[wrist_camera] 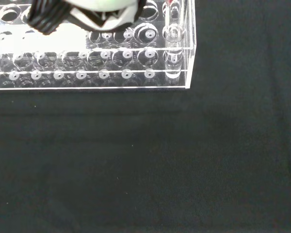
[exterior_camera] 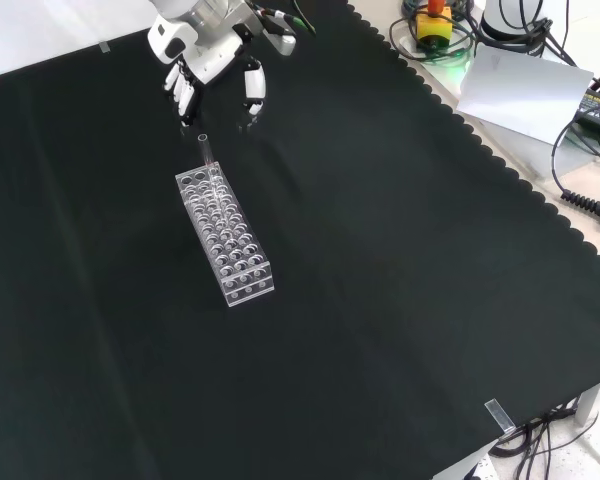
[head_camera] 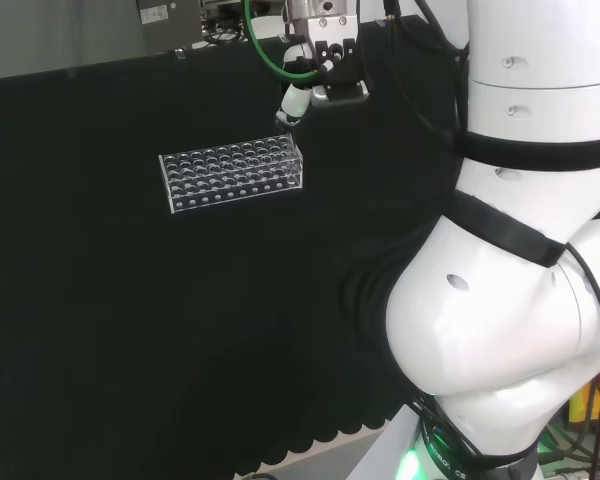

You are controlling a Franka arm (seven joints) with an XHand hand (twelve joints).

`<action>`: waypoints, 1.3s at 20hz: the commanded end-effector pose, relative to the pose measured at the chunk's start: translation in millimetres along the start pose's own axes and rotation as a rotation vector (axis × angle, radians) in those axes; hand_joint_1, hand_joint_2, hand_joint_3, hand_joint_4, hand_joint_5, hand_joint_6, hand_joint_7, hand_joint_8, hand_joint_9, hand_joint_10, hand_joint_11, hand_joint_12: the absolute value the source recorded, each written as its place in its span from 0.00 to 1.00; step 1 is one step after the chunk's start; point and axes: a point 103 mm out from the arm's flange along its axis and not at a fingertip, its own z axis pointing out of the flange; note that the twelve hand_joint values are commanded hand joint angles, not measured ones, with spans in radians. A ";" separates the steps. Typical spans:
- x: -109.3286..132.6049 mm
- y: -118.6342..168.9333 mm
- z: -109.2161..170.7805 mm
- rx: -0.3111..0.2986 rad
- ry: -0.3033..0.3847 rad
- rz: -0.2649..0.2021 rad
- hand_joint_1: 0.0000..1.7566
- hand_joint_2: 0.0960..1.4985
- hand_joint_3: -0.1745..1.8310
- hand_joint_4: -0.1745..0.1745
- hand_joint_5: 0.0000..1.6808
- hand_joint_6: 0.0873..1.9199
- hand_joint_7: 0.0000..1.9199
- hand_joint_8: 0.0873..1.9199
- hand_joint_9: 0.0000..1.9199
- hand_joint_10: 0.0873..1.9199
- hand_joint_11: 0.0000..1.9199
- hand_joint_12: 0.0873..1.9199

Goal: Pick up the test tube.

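Black cloth [exterior_camera: 380, 280] spread over the whole bench, its scalloped edge running along the right side in the front view. Off the cloth at the front view's upper right, a grey sheet [exterior_camera: 525, 88], tangled black cables [exterior_camera: 580, 195] and a yellow box with a red button [exterior_camera: 436, 22]. Near the bottom edge there, a small clear clip [exterior_camera: 498, 415].

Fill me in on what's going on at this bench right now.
A white robot arm is holding its hand just above the far end of a clear test tube rack that sits on the black cloth. In the front view a single test tube stands upright at that end of the rack, directly below the hand. The fingers are relaxed and apart, not touching the tube, so nothing has been picked up yet.
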 end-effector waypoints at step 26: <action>5.7 53.5 20.8 -0.057 -0.070 0.026 0.61 0.34 0.47 0.29 0.44 0.38 0.60 0.37 0.50 0.33 0.27 0.70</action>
